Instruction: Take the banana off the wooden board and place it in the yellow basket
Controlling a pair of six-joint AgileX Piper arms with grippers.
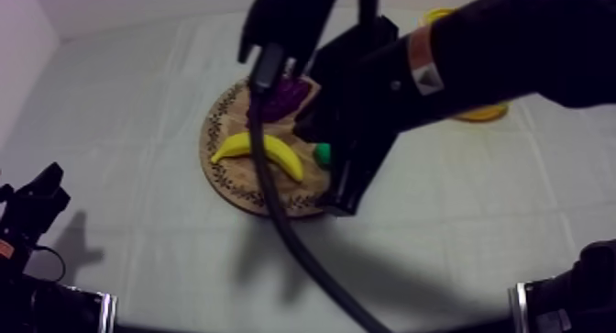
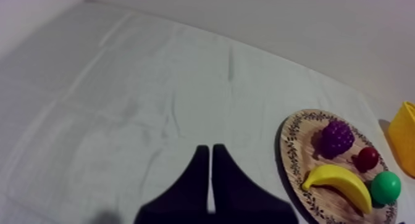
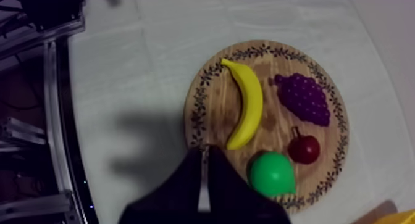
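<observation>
Nothing done so far: the banana (image 3: pixel 247 103) lies loose on the wooden board (image 3: pixel 196 115) beside the grapes (image 3: pixel 302 98), untouched. My right gripper (image 3: pixel 204 153) hangs over the board's edge by the banana's tip, fingers pressed together on nothing. My left gripper (image 2: pixel 210 151) sits off the board, likewise pressed together. Left to do, I judge: spread, grasp, lift, carry to the yellow basket (image 2: pixel 404 137).

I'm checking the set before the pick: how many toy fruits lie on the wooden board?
4, all on the board: banana along one edge, grapes beside it, small red fruit between grapes and pear, pear nearest the right gripper. None looks hidden.
</observation>
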